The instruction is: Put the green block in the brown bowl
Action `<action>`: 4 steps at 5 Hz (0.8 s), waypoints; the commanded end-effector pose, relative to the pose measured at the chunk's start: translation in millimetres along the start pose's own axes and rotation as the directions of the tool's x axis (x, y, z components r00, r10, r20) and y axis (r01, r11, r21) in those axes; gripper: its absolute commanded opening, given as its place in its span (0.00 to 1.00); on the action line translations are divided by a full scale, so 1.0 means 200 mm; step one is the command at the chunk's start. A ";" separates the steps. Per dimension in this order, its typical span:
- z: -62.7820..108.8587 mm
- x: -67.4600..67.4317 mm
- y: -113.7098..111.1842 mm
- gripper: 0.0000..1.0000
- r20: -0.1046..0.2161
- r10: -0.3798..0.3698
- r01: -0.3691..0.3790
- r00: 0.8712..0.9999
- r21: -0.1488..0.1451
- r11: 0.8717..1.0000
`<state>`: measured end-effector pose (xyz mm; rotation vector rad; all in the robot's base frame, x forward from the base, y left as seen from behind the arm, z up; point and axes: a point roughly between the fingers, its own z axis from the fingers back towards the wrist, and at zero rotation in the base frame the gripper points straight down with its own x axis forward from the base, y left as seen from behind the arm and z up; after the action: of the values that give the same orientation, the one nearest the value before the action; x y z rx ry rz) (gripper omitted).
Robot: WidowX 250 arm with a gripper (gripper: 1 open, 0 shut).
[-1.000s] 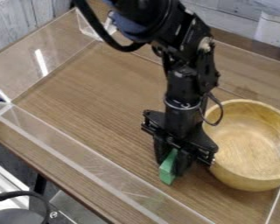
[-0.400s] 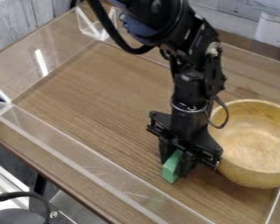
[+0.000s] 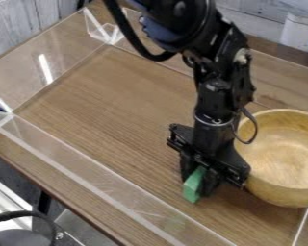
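Green block [image 3: 194,185], its upper part hidden between the black gripper's [image 3: 202,179] pinching fingers, stands upright on the wooden table [image 3: 92,106] just beside the brown bowl [image 3: 288,159], whose right edge is cut off.

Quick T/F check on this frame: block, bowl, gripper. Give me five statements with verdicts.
1. The gripper is shut on the green block. True.
2. The green block already lies inside the brown bowl. False: it is outside the bowl, beside the bowl's left edge as the camera sees it, in the gripper.
3. The gripper points down at the wooden table. True.
4. The brown bowl has other things in it. False: the part of its inside that shows is bare wood.
5. The bowl lies on the left of the arm in the picture. False: it lies on the right, at the picture's edge.
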<state>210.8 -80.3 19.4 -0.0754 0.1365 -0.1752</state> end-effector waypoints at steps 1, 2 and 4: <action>0.01 0.00 -0.07 0.00 0.007 -0.056 0.056 0.998 -0.012 0.998; 0.01 -0.01 -0.08 0.00 -0.001 -0.062 0.062 0.998 -0.015 0.998; 0.00 -0.02 -0.10 0.00 -0.011 -0.069 0.068 0.998 -0.023 0.997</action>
<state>205.9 -89.8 19.5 -0.0915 0.1563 -0.1892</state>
